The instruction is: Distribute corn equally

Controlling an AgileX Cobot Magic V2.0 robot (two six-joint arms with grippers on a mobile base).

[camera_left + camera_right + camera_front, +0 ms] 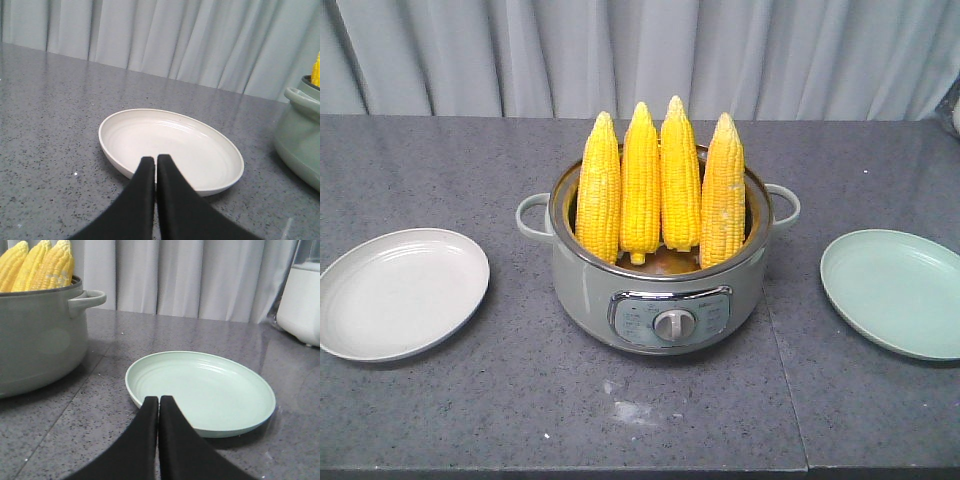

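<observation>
Several cobs of yellow corn (660, 185) stand upright, tips up, in a grey-green electric pot (660, 290) at the table's middle. Their tops also show in the right wrist view as corn (47, 265) above the pot (35, 340). A white plate (400, 290) lies left of the pot and a pale green plate (900, 290) lies right of it, both bare. My left gripper (156, 159) is shut and empty, hovering at the near rim of the white plate (170, 145). My right gripper (159, 399) is shut and empty at the near rim of the green plate (200, 390).
The grey speckled table (450, 400) has its front edge close to the camera. A pale curtain (640, 50) hangs behind it. A white appliance (300, 305) stands at the far right. The pot's side handles (532, 215) stick out toward each plate.
</observation>
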